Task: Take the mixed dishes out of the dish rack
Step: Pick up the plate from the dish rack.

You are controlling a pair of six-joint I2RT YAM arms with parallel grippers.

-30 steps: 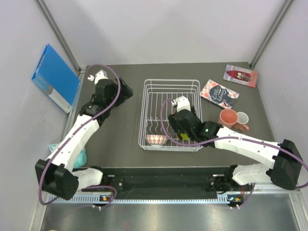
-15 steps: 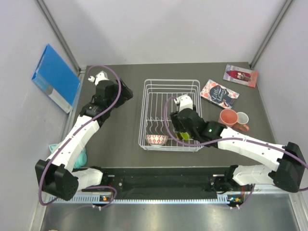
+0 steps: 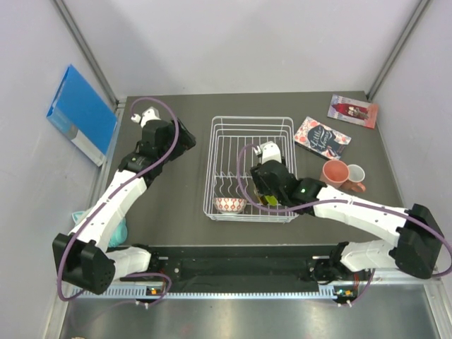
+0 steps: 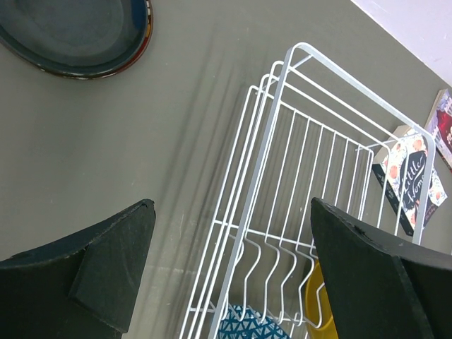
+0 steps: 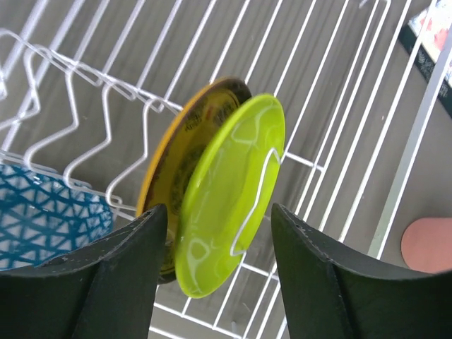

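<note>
Though booklet [image 4: 413, 185] beside dish rack [image 3: 252, 118] bears script, illegible

plates [image 5: 226, 198] in dish rack [image 3: 252, 119], bowl [image 3: 230, 205] left of them, mugs [image 3: 336, 172] outside right

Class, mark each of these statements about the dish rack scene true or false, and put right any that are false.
1. The lime-green plate stands on edge in the dish rack, right beside the amber plate. True.
2. The salmon mug and the white mug are inside the rack. False: both stand on the table, to the right of the rack.
3. The right gripper has one finger on either side of the two plates. True.
4. The left gripper holds the dark plate. False: it is open and empty, and the plate lies on the table.
</note>
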